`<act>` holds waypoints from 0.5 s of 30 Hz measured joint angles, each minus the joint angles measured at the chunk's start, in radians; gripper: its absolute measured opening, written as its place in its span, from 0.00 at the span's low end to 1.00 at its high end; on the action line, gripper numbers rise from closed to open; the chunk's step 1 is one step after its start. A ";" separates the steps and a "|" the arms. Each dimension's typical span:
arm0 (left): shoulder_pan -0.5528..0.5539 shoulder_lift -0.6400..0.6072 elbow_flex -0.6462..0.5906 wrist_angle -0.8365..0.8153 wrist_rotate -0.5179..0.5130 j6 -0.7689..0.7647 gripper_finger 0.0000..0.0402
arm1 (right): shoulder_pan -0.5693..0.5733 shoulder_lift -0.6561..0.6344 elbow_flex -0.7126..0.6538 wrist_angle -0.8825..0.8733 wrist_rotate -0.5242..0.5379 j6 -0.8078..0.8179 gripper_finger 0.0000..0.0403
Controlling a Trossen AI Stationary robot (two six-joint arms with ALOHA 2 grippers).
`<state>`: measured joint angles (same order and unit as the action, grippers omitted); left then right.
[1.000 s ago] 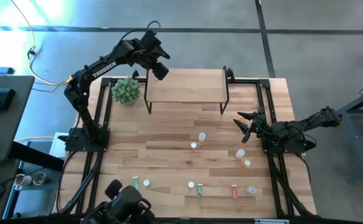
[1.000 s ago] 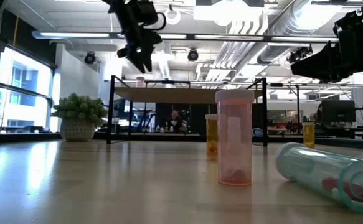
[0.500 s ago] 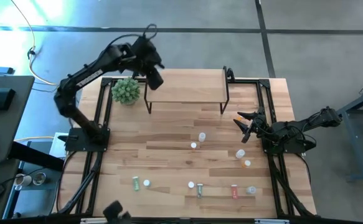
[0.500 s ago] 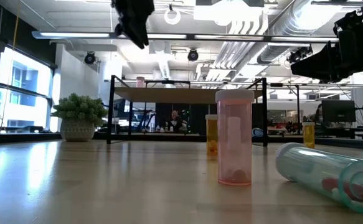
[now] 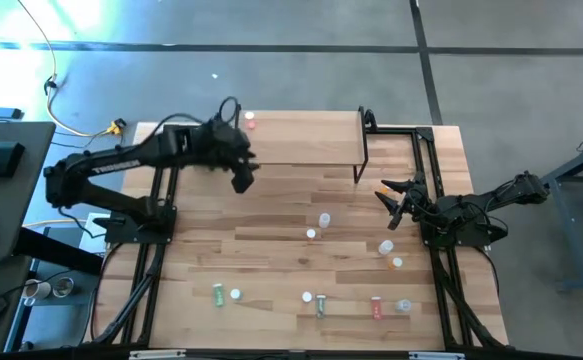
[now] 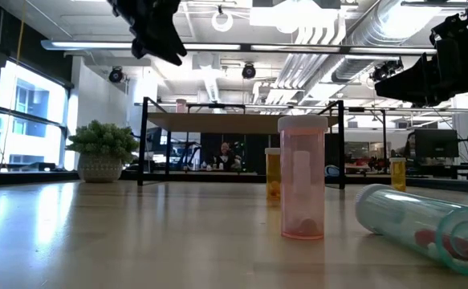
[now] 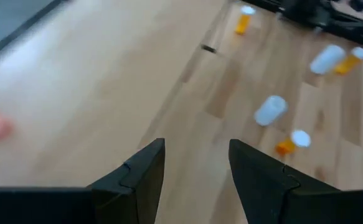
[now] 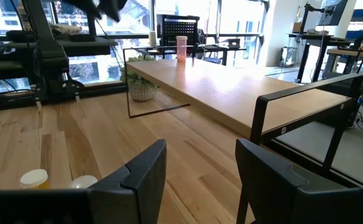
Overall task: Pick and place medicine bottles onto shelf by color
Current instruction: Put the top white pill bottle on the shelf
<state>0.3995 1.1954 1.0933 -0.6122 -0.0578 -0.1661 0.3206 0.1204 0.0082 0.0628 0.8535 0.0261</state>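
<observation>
- The table (image 5: 271, 250) is seen from above, with small bottles scattered over its near half.
- The shelf (image 5: 301, 140) is parked at the far edge, its wooden top up on thin black legs.
- The left gripper (image 5: 239, 172) is held in the air over the shelf's left front corner; its fingers (image 7: 141, 174) are spread a fair bit apart and nothing is gripped between them.
- The right gripper (image 5: 389, 205) is parked low at the table's right side, pointed toward the shelf, fingers (image 8: 145, 171) also parted with nothing held.
- A potted plant (image 6: 101, 150) is seen left of the shelf in the low view.
- One pink bottle (image 5: 250, 121) is stood on the shelf's far left corner.
- A pink bottle (image 6: 302, 178) is stood upright right by the low camera, with a clear one (image 6: 418, 221) lying beside it, probably with red pills inside, hard to say.
- White and orange bottles (image 5: 391, 254) are strewn mid-table, and a green one (image 5: 218, 294) is lying near the front.
</observation>
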 joint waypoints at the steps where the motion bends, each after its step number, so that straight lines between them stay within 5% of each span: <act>1: -0.017 -0.009 -0.031 0.028 0.000 -0.012 0.42 | 0.000 0.000 0.000 0.000 0.000 0.000 0.46; 15: -0.283 -0.045 -0.332 0.311 -0.103 -0.184 0.42 | 0.000 0.000 0.000 0.003 0.000 0.000 0.46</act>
<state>0.1167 1.1500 0.7617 -0.3012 -0.1608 -0.3504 0.3206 0.1204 0.0082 0.0658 0.8532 0.0261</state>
